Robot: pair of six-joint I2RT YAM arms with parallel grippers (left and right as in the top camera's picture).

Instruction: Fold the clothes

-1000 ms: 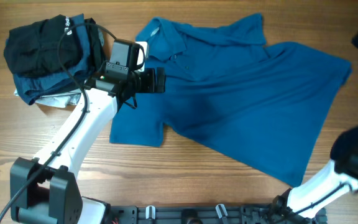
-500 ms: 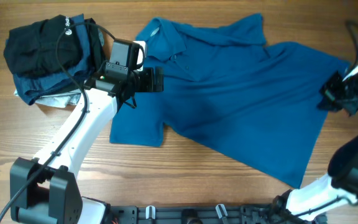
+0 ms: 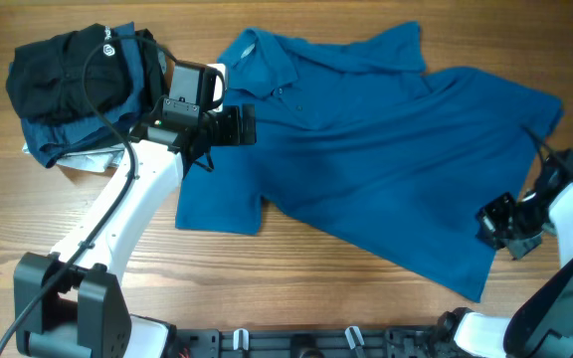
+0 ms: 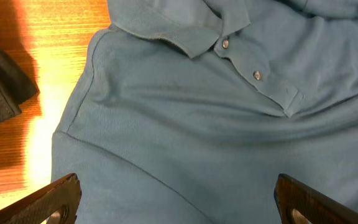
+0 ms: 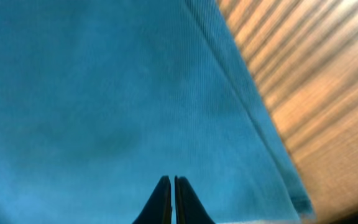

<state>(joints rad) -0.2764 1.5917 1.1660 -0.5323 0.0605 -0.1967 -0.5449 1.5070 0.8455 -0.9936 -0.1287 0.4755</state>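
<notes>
The clothes, a blue polo shirt, lie spread over the wooden table with the collar at the upper left. In the left wrist view its collar and buttoned placket show on the blue fabric. My left gripper hovers over the shirt's chest just below the collar, open wide with nothing between its fingers. My right gripper is over the shirt's lower right part near the hem. It is shut just above the fabric, and no cloth shows between its tips.
A black garment with a small white logo lies on dark teal and grey folded pieces at the upper left, beside my left arm. Bare wood runs along the shirt's hem to the right.
My right gripper has travelled from the far right corner down along the shirt's right side to its lower hem and has shut. The left gripper has shifted only slightly.
</notes>
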